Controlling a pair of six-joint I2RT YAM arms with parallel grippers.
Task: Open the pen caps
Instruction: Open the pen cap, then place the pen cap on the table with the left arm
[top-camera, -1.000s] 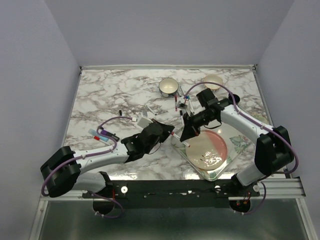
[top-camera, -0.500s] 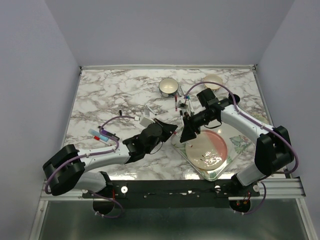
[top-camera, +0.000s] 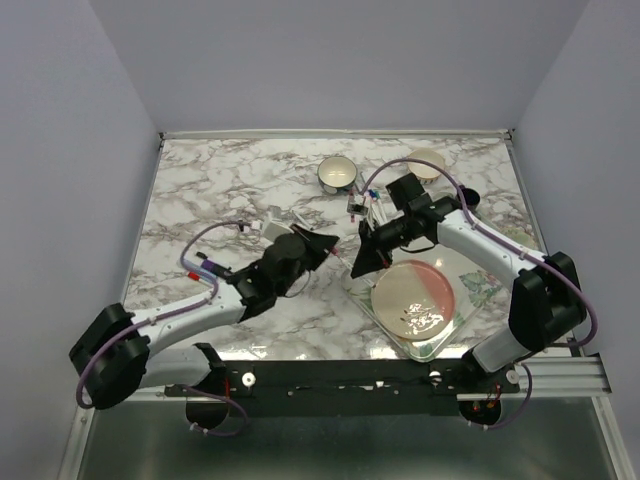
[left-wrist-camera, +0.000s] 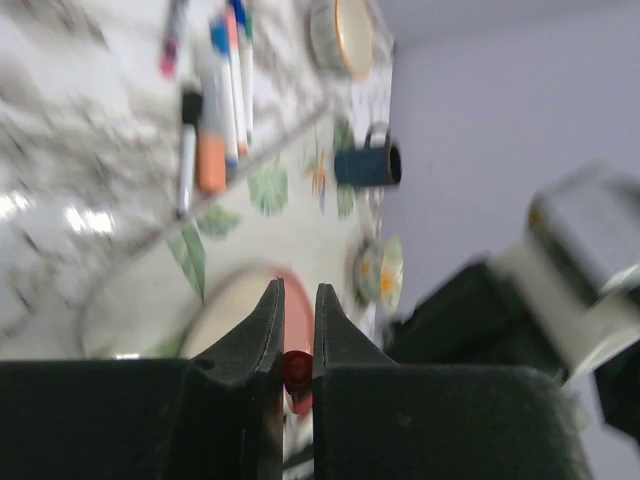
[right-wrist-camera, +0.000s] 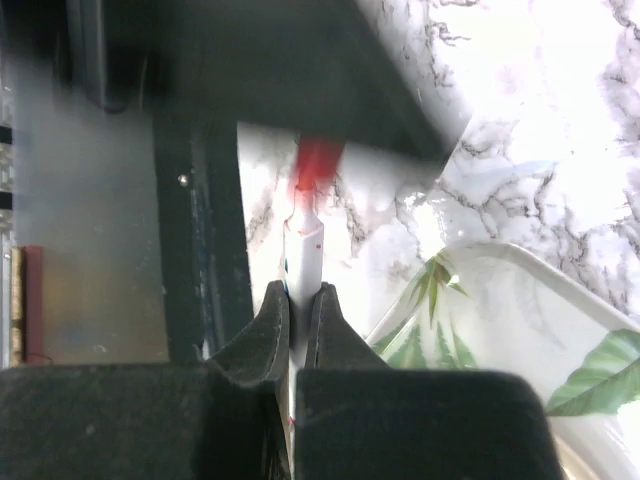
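Above the marble bench (top-camera: 220, 190), by the left corner of the leaf-patterned tray (top-camera: 478, 287), the left end effector (left-wrist-camera: 297, 300) is pinched narrowly on a red pen cap (left-wrist-camera: 297, 371), facing the right end effector (right-wrist-camera: 300, 296), which is clamped tight on the pen's white barrel (right-wrist-camera: 303, 250).

Red cap (left-wrist-camera: 296, 371) in left pincer (left-wrist-camera: 297, 295)

My left arm (top-camera: 200, 300) has swung farther out, the red cap (left-wrist-camera: 296, 370) pinched in my left jaws. My right jaws, gripping the white pen (right-wrist-camera: 303, 255), have edged left.
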